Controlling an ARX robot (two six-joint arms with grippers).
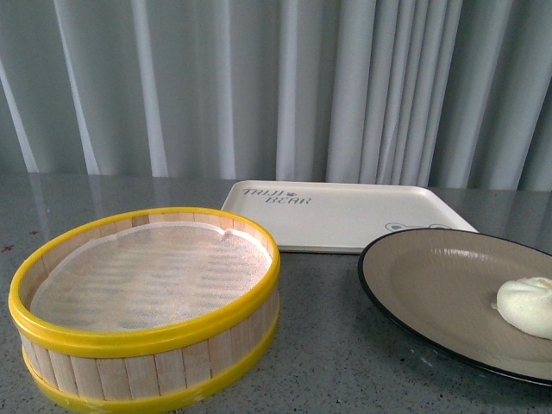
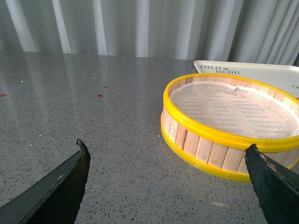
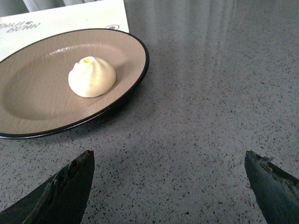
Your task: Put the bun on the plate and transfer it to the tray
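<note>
The bun [image 3: 92, 77] already sits on the plate [image 3: 28, 107], which rests on the worktop [image 3: 210, 93] just beside the tray [image 1: 345, 216], so with my left end effector [image 2: 167, 147] and right end effector [image 3: 169, 155] both spread empty, only the transfer remains.

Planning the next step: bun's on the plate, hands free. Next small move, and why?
Probably bring the right hand to the plate rim: the bun already sits on the plate, the plate rests on the table, not the tray, and that hand is open, empty.
</note>
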